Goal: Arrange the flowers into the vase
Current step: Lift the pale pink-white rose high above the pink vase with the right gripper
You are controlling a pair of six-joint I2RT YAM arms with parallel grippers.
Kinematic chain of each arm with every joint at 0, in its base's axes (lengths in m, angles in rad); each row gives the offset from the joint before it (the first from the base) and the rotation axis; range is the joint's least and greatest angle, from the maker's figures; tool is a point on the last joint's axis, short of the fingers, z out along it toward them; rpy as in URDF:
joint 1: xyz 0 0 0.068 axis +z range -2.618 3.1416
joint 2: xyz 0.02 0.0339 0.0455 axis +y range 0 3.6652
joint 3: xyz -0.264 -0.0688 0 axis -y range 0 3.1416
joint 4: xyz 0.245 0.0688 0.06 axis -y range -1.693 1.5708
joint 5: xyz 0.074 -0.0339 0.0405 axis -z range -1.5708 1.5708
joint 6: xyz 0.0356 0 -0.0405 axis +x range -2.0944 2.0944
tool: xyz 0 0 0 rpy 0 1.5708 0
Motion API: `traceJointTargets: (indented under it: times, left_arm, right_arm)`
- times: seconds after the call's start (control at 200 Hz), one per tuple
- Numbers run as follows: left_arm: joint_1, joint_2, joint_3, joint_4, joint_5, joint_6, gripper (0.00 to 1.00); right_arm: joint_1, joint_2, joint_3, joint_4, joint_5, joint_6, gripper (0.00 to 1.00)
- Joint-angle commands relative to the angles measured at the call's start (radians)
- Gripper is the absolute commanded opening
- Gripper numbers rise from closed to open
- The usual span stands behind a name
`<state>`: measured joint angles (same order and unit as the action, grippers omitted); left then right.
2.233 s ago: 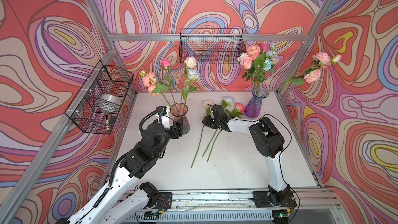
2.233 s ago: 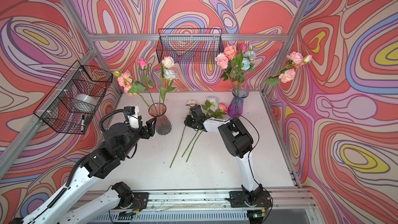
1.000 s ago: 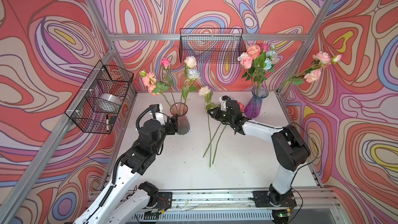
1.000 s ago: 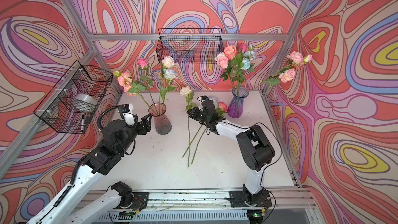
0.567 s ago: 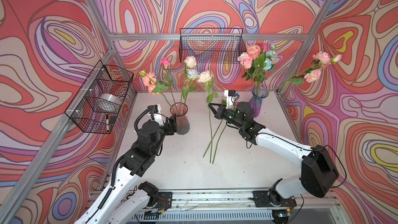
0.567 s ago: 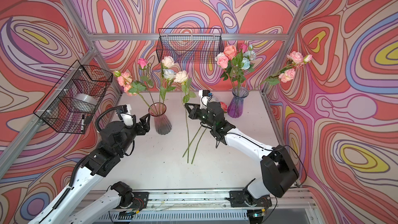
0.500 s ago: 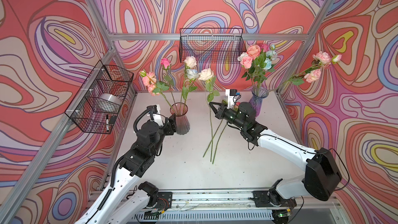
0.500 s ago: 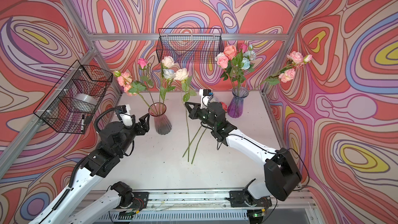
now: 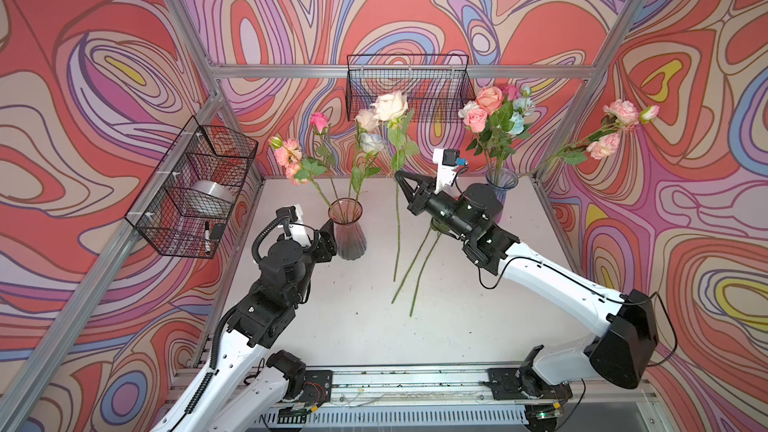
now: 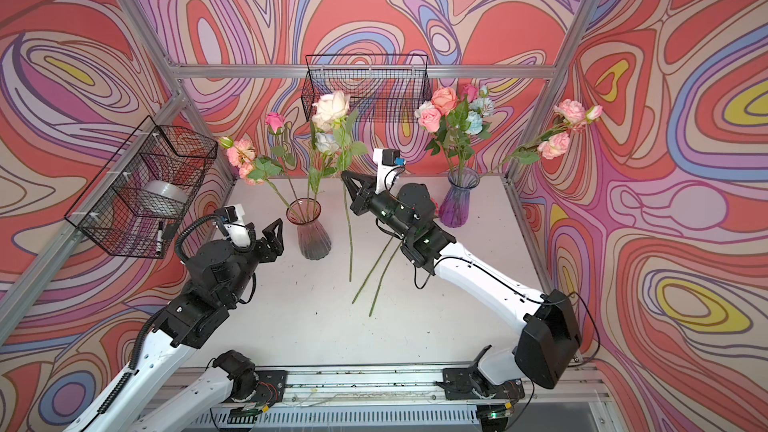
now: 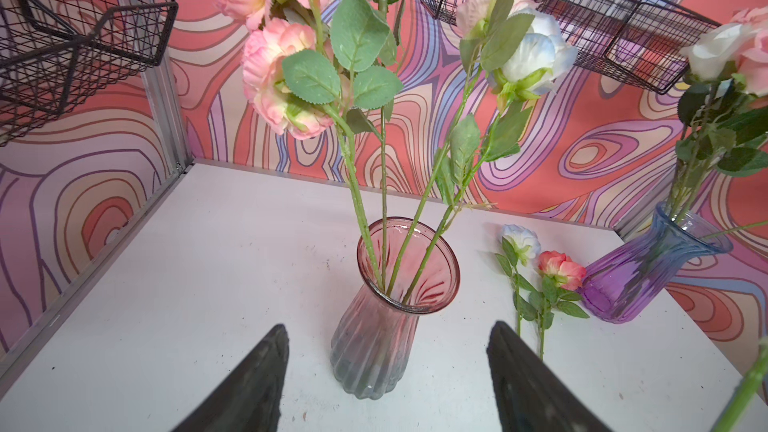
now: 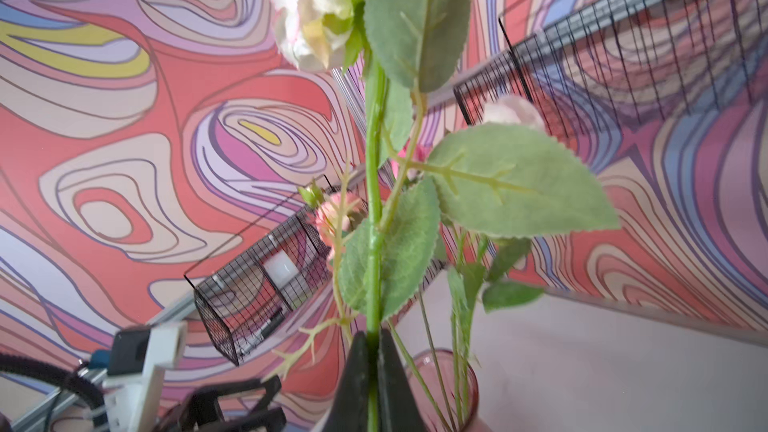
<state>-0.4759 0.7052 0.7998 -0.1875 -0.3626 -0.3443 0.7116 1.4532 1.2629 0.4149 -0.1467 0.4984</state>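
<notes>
One cream rose [image 9: 390, 106] stands upright in the right gripper [image 9: 397, 174], whose jaws are pressed together on the green stem below the leaves; the right wrist view shows the two black fingers [image 12: 357, 367] pinching it with no gap. The stem hangs down just beside the pink vase [image 10: 311, 230], and I cannot tell whether its lower end meets the table [image 9: 332, 326]. The left gripper [image 10: 279, 236] stands wide and holds nothing; in the left wrist view its fingers [image 11: 266, 371] flank the pink vase without touching it. That vase already holds several flowers. Two more flowers [image 10: 378, 276] lie flat on the table between the held rose and the purple vase [image 10: 457, 201], which holds a full bunch
</notes>
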Motion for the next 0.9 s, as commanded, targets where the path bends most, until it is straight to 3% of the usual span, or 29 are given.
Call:
traceJointTargets:
  times: [0.0, 0.25, 0.546, 0.896]
  left_arm:
    - [0.007, -0.036, -0.021, 0.041, -0.078, 0.000, 0.76]
    - [0.008, -0.138, -0.090, 0.117, -0.171, -0.001, 0.75]
    - [0.008, -0.135, -0.090, 0.115, -0.153, -0.010, 0.75]
    - [0.008, -0.115, -0.082, 0.106, -0.124, -0.022, 0.75]
  right_arm:
    - [0.016, 0.063, 0.122, 0.037, -0.001, -0.053, 0.00]
    - [0.020, 0.213, 0.360, 0.079, 0.012, -0.083, 0.00]
    - [0.020, 0.377, 0.541, 0.114, 0.040, -0.107, 0.00]
    - [0.020, 0.436, 0.661, 0.100, 0.031, -0.089, 0.00]
